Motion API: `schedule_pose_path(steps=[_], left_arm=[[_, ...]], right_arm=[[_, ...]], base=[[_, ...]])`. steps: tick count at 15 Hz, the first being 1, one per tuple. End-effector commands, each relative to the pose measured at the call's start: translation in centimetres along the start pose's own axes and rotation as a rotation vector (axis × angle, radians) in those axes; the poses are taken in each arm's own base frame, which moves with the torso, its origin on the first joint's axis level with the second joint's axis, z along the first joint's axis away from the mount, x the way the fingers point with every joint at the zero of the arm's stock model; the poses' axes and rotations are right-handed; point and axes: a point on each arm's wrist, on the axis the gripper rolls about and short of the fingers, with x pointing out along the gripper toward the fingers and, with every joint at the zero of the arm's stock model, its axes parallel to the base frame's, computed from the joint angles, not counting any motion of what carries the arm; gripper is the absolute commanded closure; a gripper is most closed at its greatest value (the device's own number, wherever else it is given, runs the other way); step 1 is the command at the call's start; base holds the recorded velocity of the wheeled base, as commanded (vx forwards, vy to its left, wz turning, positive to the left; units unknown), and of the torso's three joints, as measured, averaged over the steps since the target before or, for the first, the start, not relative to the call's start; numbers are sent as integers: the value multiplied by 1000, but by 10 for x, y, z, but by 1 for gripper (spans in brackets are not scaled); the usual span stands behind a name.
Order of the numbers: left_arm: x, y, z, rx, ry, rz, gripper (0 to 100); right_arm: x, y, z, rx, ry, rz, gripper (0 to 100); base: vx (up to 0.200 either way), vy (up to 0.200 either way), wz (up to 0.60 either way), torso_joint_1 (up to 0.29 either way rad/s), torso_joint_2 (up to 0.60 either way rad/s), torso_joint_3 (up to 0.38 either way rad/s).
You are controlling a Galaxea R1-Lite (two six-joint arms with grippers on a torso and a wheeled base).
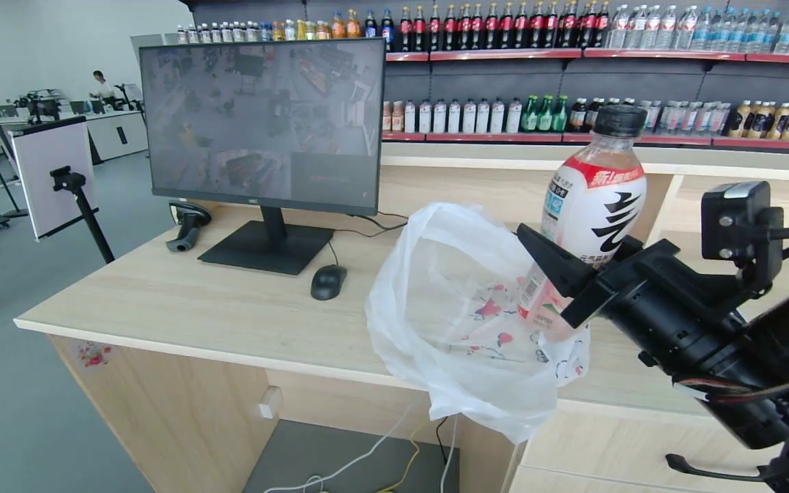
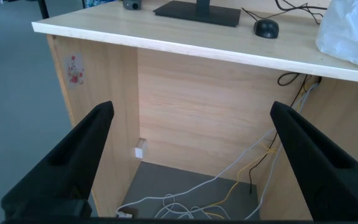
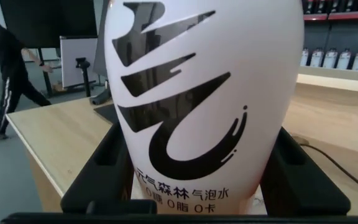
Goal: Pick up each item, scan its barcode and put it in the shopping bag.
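My right claw (image 1: 578, 268) pinches the bottle (image 1: 593, 205) around its lower half, one finger on either side of the white label; the bottle stands upright, black cap on top, with its bottom end at the open mouth of the shopping bag (image 1: 449, 322); the bag is white and thin, slumped on the near edge of the worktop (image 1: 230, 308) and drooping a little over it; my left claw (image 2: 191, 107) hangs low in front of the worktop, fingers spread wide and holding nothing, facing the hollow under it where cables trail; farther back on the worktop stand a monitor (image 1: 264, 123), a mouse (image 1: 328, 281) and a handheld scanner (image 1: 188, 226).
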Motion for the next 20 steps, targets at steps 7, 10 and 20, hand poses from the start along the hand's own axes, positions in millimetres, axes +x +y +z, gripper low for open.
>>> schedule_pose_path(steps=[7,10,20], left_arm=[[0,0,0,-2,-1,1,0],[0,0,0,-2,-1,1,0],[0,0,0,-7,-1,1,0]], right_arm=[[61,8,-56,3,51,50,100],[69,10,-68,2,65,53,100],[80,16,-113,5,152,66,100]], base=[[0,0,0,0,0,0],[0,0,0,0,0,0],[0,0,0,0,0,0]])
